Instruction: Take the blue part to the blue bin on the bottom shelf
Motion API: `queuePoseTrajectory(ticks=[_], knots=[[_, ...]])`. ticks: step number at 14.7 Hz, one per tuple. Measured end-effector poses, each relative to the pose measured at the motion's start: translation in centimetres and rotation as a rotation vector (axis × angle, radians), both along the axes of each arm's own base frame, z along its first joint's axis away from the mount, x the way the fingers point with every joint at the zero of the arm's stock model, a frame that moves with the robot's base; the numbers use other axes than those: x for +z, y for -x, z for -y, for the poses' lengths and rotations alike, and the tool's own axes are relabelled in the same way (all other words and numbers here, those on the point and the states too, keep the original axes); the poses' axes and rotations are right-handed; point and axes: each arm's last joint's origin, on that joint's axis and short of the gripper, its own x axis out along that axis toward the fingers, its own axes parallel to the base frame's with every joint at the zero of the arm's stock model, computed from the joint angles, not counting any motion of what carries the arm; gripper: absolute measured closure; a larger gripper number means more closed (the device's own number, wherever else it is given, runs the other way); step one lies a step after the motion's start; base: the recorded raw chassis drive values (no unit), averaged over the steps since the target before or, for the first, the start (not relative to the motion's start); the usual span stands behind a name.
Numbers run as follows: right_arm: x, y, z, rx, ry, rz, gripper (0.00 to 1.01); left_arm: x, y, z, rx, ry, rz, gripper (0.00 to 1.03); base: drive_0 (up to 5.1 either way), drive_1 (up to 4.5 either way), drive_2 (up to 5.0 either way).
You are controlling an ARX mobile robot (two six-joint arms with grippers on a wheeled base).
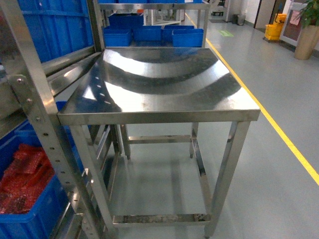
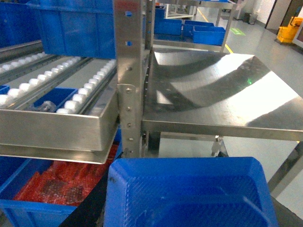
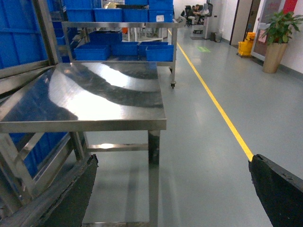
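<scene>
The right pincer [image 3: 173,189] is seen in its own wrist view as two dark fingers [image 3: 277,189] spread wide at the lower corners, with nothing between them and only floor behind. Of the left pincer nothing certain is shown; its wrist view is filled at the near edge by a blue bin [image 2: 189,194], seemingly carried, but whether the jaws are clamped on it cannot be told.

Beyond, a bare steel tabletop [image 1: 164,84] stands ahead. To the left the rack is seen, its roller shelf [image 2: 57,94] slanted, presumably so that bins roll toward the front rail. Below it a bin of red parts [image 1: 25,179] is kept on the bottom shelf [image 2: 52,153]. A blue bin below shows through between the rollers; whether it holds the blue part cannot be confirmed. The task is judged already under way, the blue bin seemingly being carried by the left arm.
</scene>
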Motion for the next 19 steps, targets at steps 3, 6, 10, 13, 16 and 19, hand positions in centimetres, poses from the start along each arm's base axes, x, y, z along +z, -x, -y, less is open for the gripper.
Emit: queuePoseTrajectory(ticks=[3,6,10,13,16,19], knots=[[-0.01,0.00,0.00,0.000,0.000,-0.001,0.03,0.00,0.00,-0.01,0.001,0.000,0.000,0.60,0.0,4.35,-4.3],[0.01,0.00,0.00,0.000,0.000,0.001,0.03,0.01,0.00,-0.01,0.001,0.000,0.001,0.60,-4.9,2.45,2.5],[-0.02,0.00,0.00,0.000,0.000,-0.002,0.03,0.00,-0.01,0.00,0.001,0.000,0.000,0.60,-4.9,2.45,2.5],[-0.01,0.00,0.00,0.000,0.000,-0.001,0.03,0.00,0.00,0.00,0.000,0.000,0.000,0.60,-5.0,2.27,2.3],[0.01,0.00,0.00,0.000,0.000,0.001,0.03,0.00,0.00,0.00,0.000,0.000,0.000,0.60,-5.1,2.24,2.2],[0.00,0.00,0.00,0.000,0.000,0.000,0.03,-0.01,-0.01,0.00,0.000,0.000,-0.001,0.60,-5.1,2.24,2.2]])
